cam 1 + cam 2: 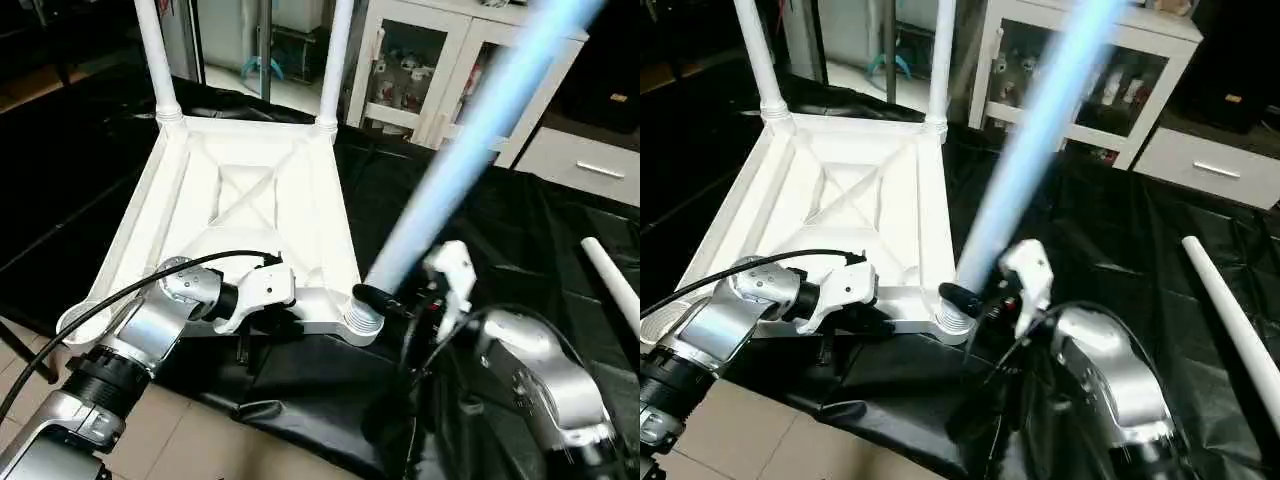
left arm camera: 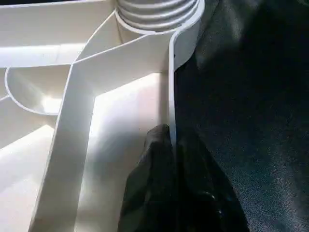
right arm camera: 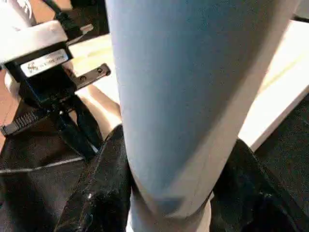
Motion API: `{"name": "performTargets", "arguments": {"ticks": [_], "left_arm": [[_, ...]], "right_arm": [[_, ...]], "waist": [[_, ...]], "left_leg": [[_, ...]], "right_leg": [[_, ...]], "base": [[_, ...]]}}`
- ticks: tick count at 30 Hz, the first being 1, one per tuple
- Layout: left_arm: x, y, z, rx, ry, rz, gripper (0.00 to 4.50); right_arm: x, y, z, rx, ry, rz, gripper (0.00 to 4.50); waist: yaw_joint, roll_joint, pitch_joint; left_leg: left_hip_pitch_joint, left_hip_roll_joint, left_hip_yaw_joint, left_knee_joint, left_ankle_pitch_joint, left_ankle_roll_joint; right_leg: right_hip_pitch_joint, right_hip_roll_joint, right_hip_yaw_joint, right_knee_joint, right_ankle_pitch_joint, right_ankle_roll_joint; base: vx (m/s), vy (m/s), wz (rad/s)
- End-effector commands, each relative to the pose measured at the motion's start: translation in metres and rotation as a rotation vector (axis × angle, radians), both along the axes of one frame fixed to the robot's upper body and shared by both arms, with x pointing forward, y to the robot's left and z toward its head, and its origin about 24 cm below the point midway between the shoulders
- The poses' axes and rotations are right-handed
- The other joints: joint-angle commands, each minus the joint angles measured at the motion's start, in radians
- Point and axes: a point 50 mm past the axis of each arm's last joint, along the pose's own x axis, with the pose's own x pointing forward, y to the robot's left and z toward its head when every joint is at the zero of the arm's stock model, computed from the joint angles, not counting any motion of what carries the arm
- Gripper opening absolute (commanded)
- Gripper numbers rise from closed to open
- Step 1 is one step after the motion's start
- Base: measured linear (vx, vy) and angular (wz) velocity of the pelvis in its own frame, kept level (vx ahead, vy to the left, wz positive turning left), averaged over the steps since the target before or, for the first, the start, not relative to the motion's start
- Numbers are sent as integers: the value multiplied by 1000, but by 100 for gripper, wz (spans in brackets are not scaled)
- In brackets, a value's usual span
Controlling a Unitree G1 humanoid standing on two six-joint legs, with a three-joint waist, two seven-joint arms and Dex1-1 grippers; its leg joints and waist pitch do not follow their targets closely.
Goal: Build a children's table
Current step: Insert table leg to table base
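Right now we see the tabletop (image 1: 250, 190) lying upside down on a black cloth (image 1: 480, 230), its X-ribbed underside facing up. Two legs (image 1: 155, 55) stand upright in the far corner sockets, one at the far left and the other (image 1: 337, 60) at the far right.

Our left gripper (image 2: 171, 145) reaches in from the near left and is pinched narrow on the tabletop's near edge wall; in the left wrist view one black finger (image 2: 154, 159) sits inside the wall and the other outside it, with the thin white wall between them. Just beyond, along the same edge, is the near right corner socket (image 1: 362, 318), its ribbed collar showing.

Our right gripper (image 3: 169, 193) comes from the near right and holds a third leg (image 1: 470, 150) low on its shaft, closed on it, with a black finger (image 3: 104, 188) on either side of the tube. This leg tilts up and away to the right, and its lower end meets the near right socket; we cannot tell how far it has gone in.

A fourth leg (image 1: 1230, 320) lies loose on the cloth at the right, well apart from the tabletop. Beyond the cloth stands a white cabinet (image 1: 440, 70) with glass doors.
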Motion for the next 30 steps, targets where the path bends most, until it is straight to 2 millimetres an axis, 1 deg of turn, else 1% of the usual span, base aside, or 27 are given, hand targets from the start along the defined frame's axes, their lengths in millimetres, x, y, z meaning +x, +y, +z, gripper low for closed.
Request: {"name": "performTargets", "arguments": {"ticks": [1, 3, 6, 7, 8, 10, 12, 13, 14, 15, 16, 18, 20, 21, 26, 27, 29, 30], "left_arm": [[-2, -7, -1, -4, 6, -32, 0], [-3, -6, -1, -2, 6, -30, 0], [-2, -6, -1, -2, 5, -28, 0], [-2, -6, -1, -2, 5, -27, 0], [-2, -5, 0, -3, 4, -26, 0], [-2, -5, 0, -4, 3, -25, 0], [-3, -5, 0, -4, 3, -24, 0], [-3, -5, -1, -5, 3, -23, 0], [-3, -5, -1, -6, 2, -22, 0], [-3, -5, -1, -7, 2, -21, 0], [-3, -6, -1, -8, 1, -20, 0], [-3, -6, -1, -9, 1, -19, 0], [-3, -7, -1, -11, 2, -18, 0], [-2, -7, -1, -12, 2, -17, 0], [-1, -7, 0, -26, 4, -12, 0], [-1, -8, 1, -35, 6, -8, 0], [0, -9, 2, -51, 8, 0, 0], [0, -9, 2, -52, 8, 1, 0]], "right_arm": [[-5, -6, -28, -97, 143, -19, 184], [-3, -5, -28, -95, 159, -22, 184], [-3, -4, -33, -89, 190, -41, 184], [-3, -5, -35, -94, 197, -49, 184], [-4, -6, -41, -110, 213, -65, 184], [-6, -8, -47, -121, 225, -76, 184], [-9, -9, -51, -133, 230, -82, 184], [-12, -10, -54, -141, 231, -83, 184], [-14, -10, -56, -142, 230, -83, 184], [-15, -10, -56, -140, 228, -85, 184], [-16, -9, -57, -133, 226, -90, 184], [-16, -9, -57, -127, 222, -98, 184], [-15, -9, -57, -120, 217, -109, 184], [-14, -9, -57, -115, 213, -120, 184], [-9, -9, -55, -108, 202, -159, 184], [-8, -10, -55, -109, 200, -175, 184], [-5, -11, -56, -116, 199, -205, 184], [-5, -11, -56, -117, 199, -208, 184]], "waist": [[0, 13, -39], [-1, 11, -39], [-4, 13, -37], [-5, 12, -35], [-6, 12, -34], [-7, 13, -33], [-8, 12, -33], [-8, 15, -33], [-7, 14, -34], [-7, 18, -35], [-8, 17, -35], [-10, 18, -34], [-11, 16, -34], [-11, 18, -34], [-15, 18, -31], [-16, 17, -31], [-17, 18, -30], [-20, 16, -30]], "left_leg": [[-11, 29, -6, -91, -146, -9], [-12, 29, -6, -91, -148, -8], [-12, 29, -7, -94, -170, -11], [-12, 30, -8, -96, -191, -13], [-12, 30, -9, -98, -210, -16], [-10, 31, -11, -99, -228, -18], [-10, 31, -11, -100, -234, -20], [-9, 31, -12, -101, -246, -22], [-8, 32, -12, -101, -245, -22], [-8, 32, -12, -102, -239, -23], [-8, 32, -11, -102, -236, -23], [-8, 32, -12, -104, -248, -25], [-9, 31, -13, -105, -263, -24], [-8, 32, -13, -105, -269, -25], [-9, 33, -16, -108, -290, -26], [-9, 33, -16, -109, -292, -27], [-10, 32, -16, -109, -301, -28], [-10, 32, -18, -110, -312, -29]], "right_leg": [[47, -58, 42, -71, -175, -162], [46, -58, 42, -72, -172, -163], [45, -59, 42, -75, -204, -160], [44, -60, 42, -80, -243, -152], [43, -61, 42, -83, -273, -145], [41, -62, 43, -86, -302, -137], [39, -61, 44, -87, -301, -135], [39, -61, 44, -87, -300, -135], [39, -62, 44, -88, -295, -135], [39, -60, 43, -85, -275, -140], [39, -59, 43, -85, -257, -143], [40, -58, 42, -85, -255, -146], [41, -59, 43, -88, -277, -142], [40, -60, 43, -89, -287, -141], [36, -60, 43, -93, -321, -133], [37, -60, 43, -94, -325, -132], [36, -60, 43, -95, -340, -128], [35, -61, 43, -98, -369, -119]], "base": [[0, 0, 0], [0, 0, 0], [0, 0, 0], [0, 0, 0], [0, 0, 0], [0, 0, 0], [0, 0, 0], [0, 0, 0], [0, 0, 0], [0, 0, 0], [0, 0, 0], [0, 0, 0], [0, 0, 0], [0, 0, 0], [0, 0, 0], [0, 0, 0], [0, 0, 0], [0, 0, 0]]}}
